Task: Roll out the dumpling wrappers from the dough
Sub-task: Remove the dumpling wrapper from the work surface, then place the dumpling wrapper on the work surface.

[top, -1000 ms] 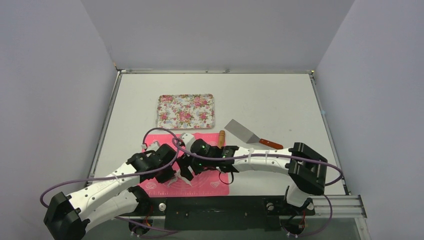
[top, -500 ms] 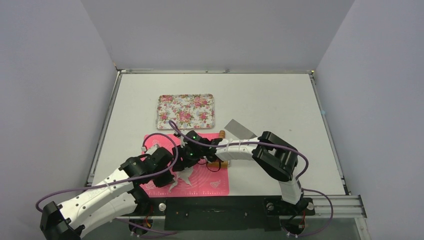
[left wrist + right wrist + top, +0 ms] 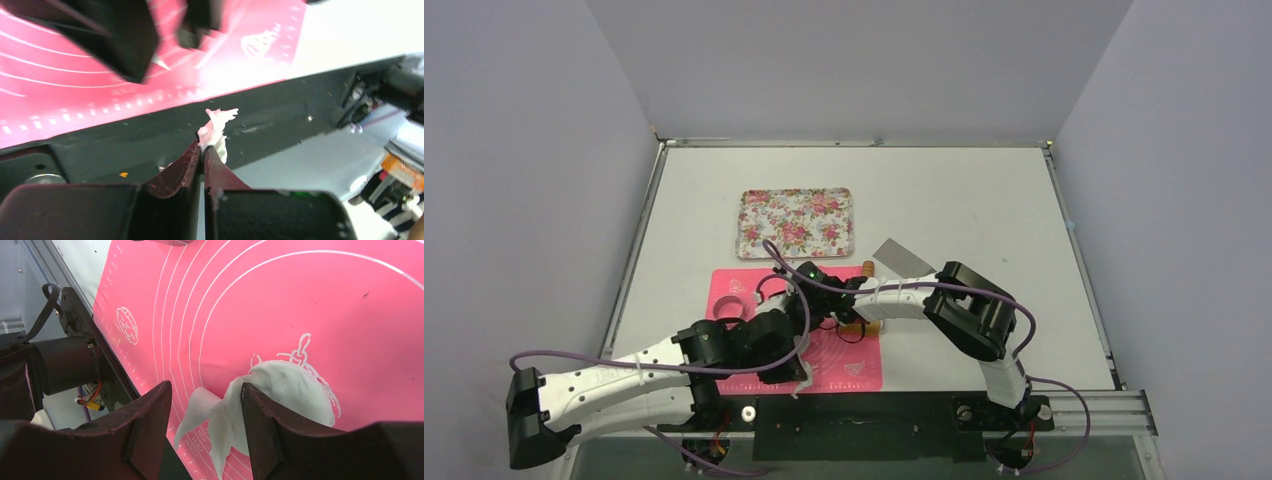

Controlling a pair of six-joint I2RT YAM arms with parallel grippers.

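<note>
Pinching a ragged white dough scrap (image 3: 216, 127), my left pincer (image 3: 204, 147) is clamped tight just off the near edge of the pink mat (image 3: 300, 300). My right pincer (image 3: 205, 395) stands with fingers apart low over that mat, where a thin dough sheet (image 3: 290, 385) lies beneath them, rounded on one side, torn into strips on the other.

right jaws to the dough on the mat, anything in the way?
Nothing visible. The right gripper has its jaws open right at the white dough on the pink mat, and the dough's ragged end shows between them. The left gripper is past the mat's near edge, shut on a dough scrap.
</note>
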